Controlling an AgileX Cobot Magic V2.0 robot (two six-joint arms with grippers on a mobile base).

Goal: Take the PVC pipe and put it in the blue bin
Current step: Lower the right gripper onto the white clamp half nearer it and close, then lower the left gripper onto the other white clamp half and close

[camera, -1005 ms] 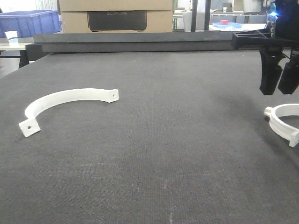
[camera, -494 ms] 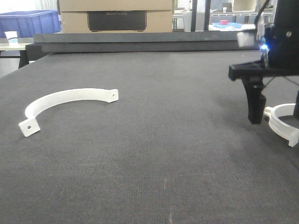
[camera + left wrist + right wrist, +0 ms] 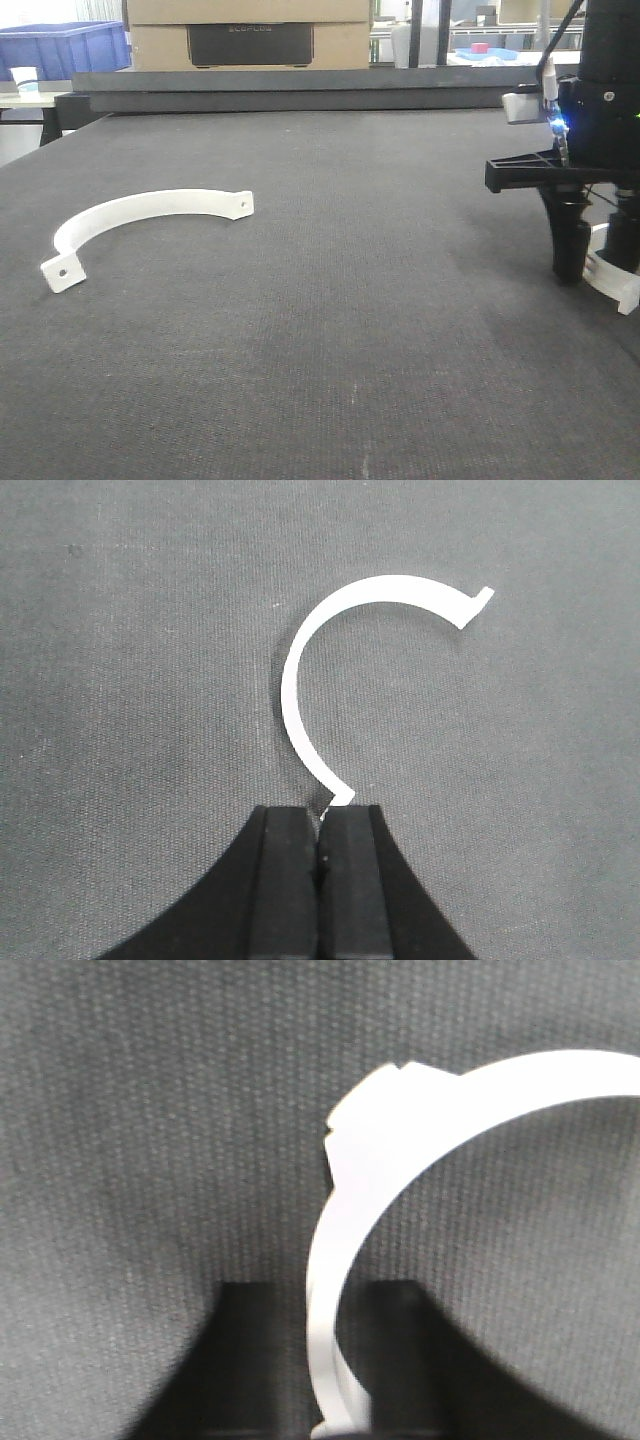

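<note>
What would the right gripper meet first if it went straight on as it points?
Likely the dark grey table mat: the right gripper, jaws open, straddles the rim of the thick white curved PVC pipe, which would slide between them. Remaining gap is unclear.

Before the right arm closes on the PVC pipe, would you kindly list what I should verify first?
1. Jaws of the right gripper open: ok.
2. Rim of the PVC pipe between those jaws: ok.
3. Jaws low enough on the rim for a firm hold: cannot tell.
4. The left gripper shut and not holding the flat strap: ok.
5. The blue bin in view, far back left: ok.
6. Free path to that bin: cannot tell.
</note>
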